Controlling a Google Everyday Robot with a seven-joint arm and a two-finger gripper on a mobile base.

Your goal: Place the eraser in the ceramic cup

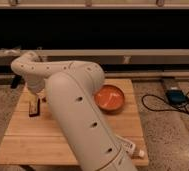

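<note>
Looking past the big white arm link that is filling the foreground, I am seeing the wooden desk stretching away beneath it. Further in, the eraser is lying flat on the desk, just beside the hand on its near side. As far as I am judging, it is not yet lifted. The hand is hanging low over the desk's left part. The wrist is blocking my view, so I cannot tell whether the hand is apart or together, or whether it is touching the bar.

I am expecting a light, stiff little bar with a slightly grippy surface. Pinching it across its short width, near the middle, should be keeping it level.

I am not seeing the ceramic cup; the arm may be covering it. Well apart to the hand's right, the orange bowl is sitting on the desk. Beyond the hand, a pale rail is crossing a dark wall.
</note>
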